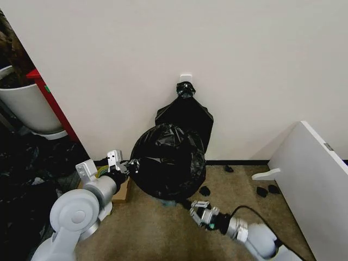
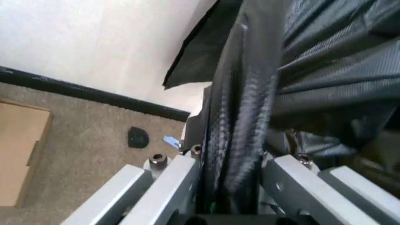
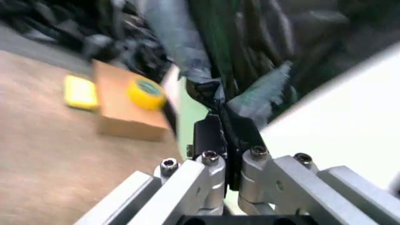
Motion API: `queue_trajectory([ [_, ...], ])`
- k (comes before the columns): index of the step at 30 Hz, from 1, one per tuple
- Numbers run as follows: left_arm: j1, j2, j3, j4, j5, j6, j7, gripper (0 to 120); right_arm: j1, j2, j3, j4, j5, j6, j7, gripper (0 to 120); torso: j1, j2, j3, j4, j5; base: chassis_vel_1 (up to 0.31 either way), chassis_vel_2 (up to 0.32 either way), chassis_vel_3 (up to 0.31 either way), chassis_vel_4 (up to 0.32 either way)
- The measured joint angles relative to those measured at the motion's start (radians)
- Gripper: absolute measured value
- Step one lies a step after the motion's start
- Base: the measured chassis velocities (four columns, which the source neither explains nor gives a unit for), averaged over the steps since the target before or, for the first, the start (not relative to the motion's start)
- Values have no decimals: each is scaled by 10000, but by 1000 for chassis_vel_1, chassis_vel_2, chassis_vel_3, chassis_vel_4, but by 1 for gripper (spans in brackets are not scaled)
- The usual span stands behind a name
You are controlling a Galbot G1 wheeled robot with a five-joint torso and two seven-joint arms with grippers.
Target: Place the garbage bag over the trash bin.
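Against the wall, glossy crinkled garbage bag [image 1: 169,160], both grippers pinching it

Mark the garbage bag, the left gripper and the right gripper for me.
garbage bag [image 1: 168,160]: head view, bulging front.
left gripper [image 1: 126,165]: head view, fingertips at the bag's edge.
right gripper [image 1: 196,205]: head view, fingertips by the bag's lower edge.

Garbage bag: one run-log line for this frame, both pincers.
garbage bag: hanging from hook, by wall | left pincer: shut on bag's left side | right pincer: low at bag's front-right, shut on bag fold
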Motion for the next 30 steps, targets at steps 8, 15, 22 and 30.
queue_trajectory([
  [8, 6, -20, 185, 265, 1355, -464, 331, 1, -350, -637, -152, 24, 2279, 1012, -1379, 11, 0, 0, 0, -2, 2, 0, 0, 0, 0],
  [15, 211, -13, 475, 450, 2390, -865, 611, 1, -660, -1173, 1243, -7, 7139, 807, -6832, 40, 0, 0, 0, -1, -2, 0, 0, 0, 0],
  [22, 515, -75, 1267, 408, 3345, -1438, 945, 1, -1510, -1490, 867, 2381, 7627, -239, -3013, 62, 0, 0, -1, -2, -2, 0, 0, 0, 0],
  [30, 790, -180, 1895, 678, 4434, -2761, 1358, 1, -1977, -1347, -368, 5963, 6651, -3416, 2534, 52, 0, 0, -2, -2, -5, 0, 0, 0, 0],
])
